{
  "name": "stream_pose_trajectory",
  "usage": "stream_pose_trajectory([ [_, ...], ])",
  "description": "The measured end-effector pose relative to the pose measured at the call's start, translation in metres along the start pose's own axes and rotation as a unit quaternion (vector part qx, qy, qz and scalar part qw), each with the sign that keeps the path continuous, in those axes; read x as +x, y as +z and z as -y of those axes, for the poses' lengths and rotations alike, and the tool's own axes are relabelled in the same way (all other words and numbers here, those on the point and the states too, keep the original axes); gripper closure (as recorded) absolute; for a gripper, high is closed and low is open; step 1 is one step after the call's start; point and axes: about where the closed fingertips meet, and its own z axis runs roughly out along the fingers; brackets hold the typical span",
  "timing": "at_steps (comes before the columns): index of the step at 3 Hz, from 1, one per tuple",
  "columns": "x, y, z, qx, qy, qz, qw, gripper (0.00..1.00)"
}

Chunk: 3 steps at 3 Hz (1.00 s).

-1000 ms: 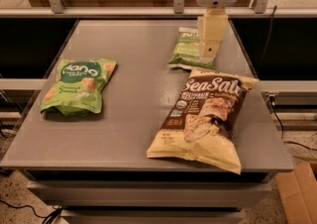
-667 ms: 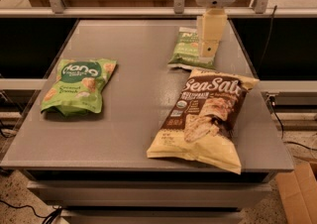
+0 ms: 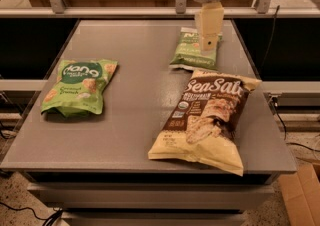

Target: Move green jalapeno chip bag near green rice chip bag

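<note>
**Fig. 1. Gripper over the jalapeno bag: hazards ahead of the transfer**

My gripper, a cream parallel-jaw unit beneath a white wrist housing, hangs over the far part of the grey tabletop. It is directly above the small dark olive-green jalapeno chip bag with a white top band. I cannot tell from this view whether the gripper is open or closed, but it does not have hold of the bag.

The jalapeno bag lies flat. Its near edge is just beside the top of the large brown-and-yellow "Sea Salt" bag. The bright lime-green rice chip bag with a dark round logo lies well apart, toward the opposite side of the table.

Likely hazards, as I judge them:
- **Slipping:** a shallow pinch on slick, crinkled film may slip, so the bag stays behind or drops midway.
- **Dragging:** a low carry could drag across the "Sea Salt" bag's upper corner and shift it.
- **Late release:** letting go too late could nudge or overlap the rice chip bag.

Compared with a second ago, my gripper sits a little toward the lime-green bag's side. All three bags lie where they lay.
</note>
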Motion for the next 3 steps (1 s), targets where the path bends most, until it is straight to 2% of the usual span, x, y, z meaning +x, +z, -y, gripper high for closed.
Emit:
stream_pose_trajectory([
  [1, 0.008, 0.012, 0.021, 0.001, -0.032, -0.022, 0.9993, 0.00],
  [2, 0.017, 0.032, 0.037, -0.013, -0.071, -0.013, 0.9973, 0.00],
  [3, 0.024, 0.060, 0.044, -0.035, -0.098, 0.010, 0.9945, 0.00],
])
